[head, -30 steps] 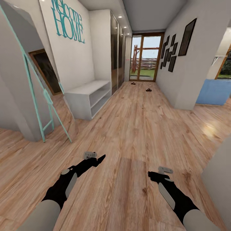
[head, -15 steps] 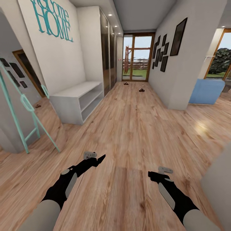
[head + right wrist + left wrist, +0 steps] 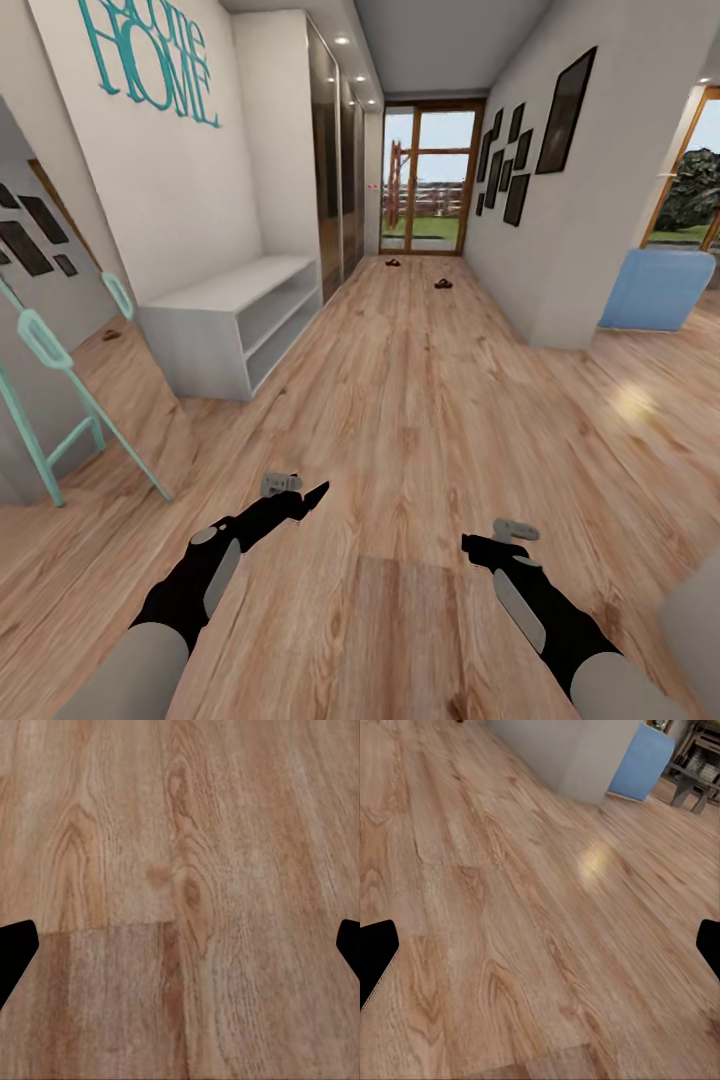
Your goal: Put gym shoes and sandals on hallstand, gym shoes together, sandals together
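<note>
Corridor floor (image 3: 420, 420) under both arms, wood planks running ahead. Left gripper (image 3: 310, 497) and right gripper (image 3: 470, 545) both spread wide with nothing held, fingertips at the far edges of each wrist view. Hallstand (image 3: 225, 310) ahead and left of the left gripper, well apart. Two dark sandals (image 3: 442, 284) far ahead of the right gripper, near the glass door (image 3: 428, 180), too small for detail.
</note>
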